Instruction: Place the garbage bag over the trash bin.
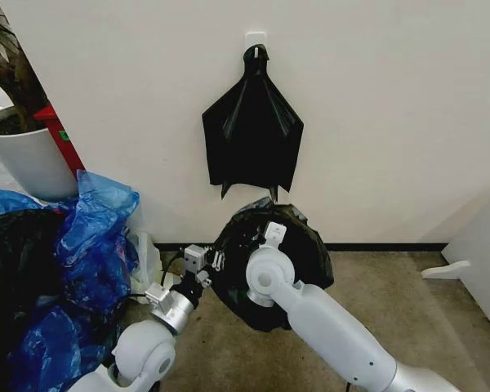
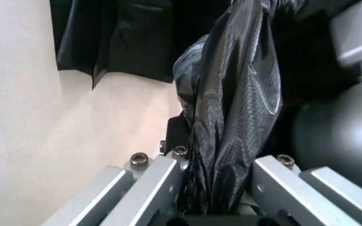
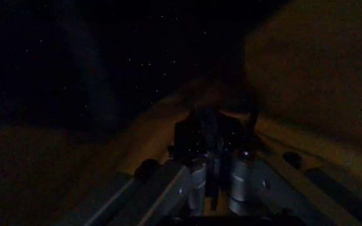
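Against the foot of the white wall (image 1: 376,98), on the carpeted floor (image 1: 392,286), the garbage bag (image 1: 306,245) forms a rounded, wrinkled black shape directly below a flat fan-shaped black bundle (image 1: 253,135) hung from a wall hook (image 1: 255,38). The trash bin cannot be made out under the black film, so how far the bag covers it cannot be told.

Left gripper (image 1: 215,263): at the side of the garbage bag nearer the blue plastic bags (image 1: 94,245), touching the film. In the left wrist view a gathered fold of the garbage bag (image 2: 231,117) runs down between the two metal fingers (image 2: 159,181), pinched there.

Right gripper (image 3: 216,155): reaching down into the open mouth of the garbage bag, its tip sunk among the black folds. The right wrist view is very dark; the fingers appear drawn nearly together on a thin dark strip, probably bag film, though this is not certain.

Beyond the blue plastic bags, farther from the garbage bag, a white plant pot (image 1: 28,159) stands beside the wall.
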{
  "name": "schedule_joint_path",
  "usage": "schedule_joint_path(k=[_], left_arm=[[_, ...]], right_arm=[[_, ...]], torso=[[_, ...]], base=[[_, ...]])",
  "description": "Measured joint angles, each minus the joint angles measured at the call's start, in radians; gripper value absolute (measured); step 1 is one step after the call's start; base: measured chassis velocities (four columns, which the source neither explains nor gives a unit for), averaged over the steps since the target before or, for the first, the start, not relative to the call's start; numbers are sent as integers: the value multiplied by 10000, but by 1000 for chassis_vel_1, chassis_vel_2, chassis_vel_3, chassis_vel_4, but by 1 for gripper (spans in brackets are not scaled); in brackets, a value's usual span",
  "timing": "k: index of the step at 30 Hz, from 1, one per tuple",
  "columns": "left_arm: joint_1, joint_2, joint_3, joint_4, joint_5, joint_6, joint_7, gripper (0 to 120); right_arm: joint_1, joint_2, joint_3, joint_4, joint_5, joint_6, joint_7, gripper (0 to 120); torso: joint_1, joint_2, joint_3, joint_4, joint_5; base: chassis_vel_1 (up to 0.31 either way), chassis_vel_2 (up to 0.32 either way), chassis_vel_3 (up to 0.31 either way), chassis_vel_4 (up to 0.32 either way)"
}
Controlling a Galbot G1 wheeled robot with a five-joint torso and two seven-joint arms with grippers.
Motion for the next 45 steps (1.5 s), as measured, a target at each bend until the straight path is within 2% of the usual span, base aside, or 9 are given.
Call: schedule_joint_path(k=[10,21,37,45], left_arm=[[88,79,-48,-195,4,42,18,1],[-253,-118,-79,552,-16,28,-189,1],[-398,-248,-181,594,-452,360,-683,1],[-436,-370,-229,928,-797,584,-1084,1]], right_arm=[[35,117,56,-122,-38,17,-73,0],[-246,-329,-364,1294,565,72,491,0],[-1011,-816,-693,2166,264,-55,188,0],[-1247,-1500,-837,3669,35,-128,168,0]], torso=[[0,0,0,1,0],[0,0,0,0,-1],[0,0,0,-1,0],[0,0,0,1,0]], base=[[0,0,0,0],[0,0,0,0],[0,0,0,0],[0,0,0,0]])
